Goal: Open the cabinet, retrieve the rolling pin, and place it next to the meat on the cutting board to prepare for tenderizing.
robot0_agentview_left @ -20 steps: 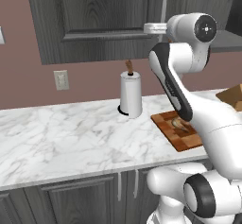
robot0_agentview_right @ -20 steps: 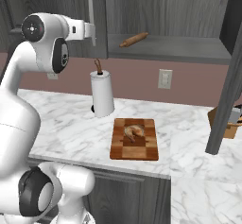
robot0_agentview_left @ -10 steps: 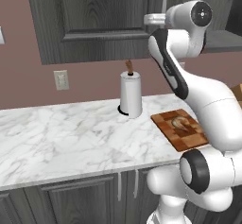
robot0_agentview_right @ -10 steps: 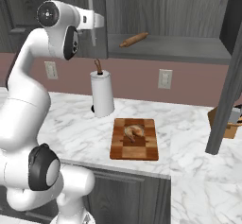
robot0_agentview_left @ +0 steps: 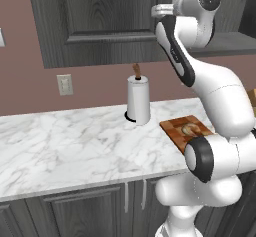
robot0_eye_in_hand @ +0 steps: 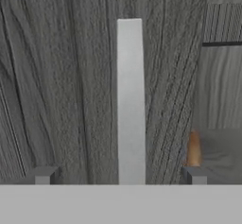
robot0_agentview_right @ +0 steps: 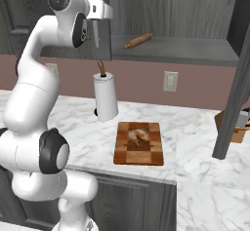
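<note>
The cabinet (robot0_agentview_right: 146, 6) is on the wall above the counter. Its right door (robot0_agentview_right: 238, 79) stands swung open and its left door (robot0_agentview_left: 100, 21) is shut. The tan rolling pin (robot0_agentview_right: 138, 41) lies on the grey shelf inside; its end (robot0_eye_in_hand: 193, 148) shows in the hand view. My gripper (robot0_eye_in_hand: 118, 178) is open, up at the left door, with its fingertips on either side of the silver bar handle (robot0_eye_in_hand: 130, 100) and apart from it. The checkered cutting board (robot0_agentview_right: 139, 147) lies on the counter with the meat (robot0_agentview_right: 137, 135) on it.
A paper towel roll (robot0_agentview_right: 106, 96) on a stand sits on the marble counter (robot0_agentview_left: 60, 141) behind the board. A tan cardboard box (robot0_agentview_right: 235, 130) sits partly behind the open door. Wall outlets (robot0_agentview_right: 170, 81) are on the pink wall.
The arm has raised the hand and brought it closer to the left door's handle. The jaws have stayed open. Nothing on the counter or shelf has moved.
</note>
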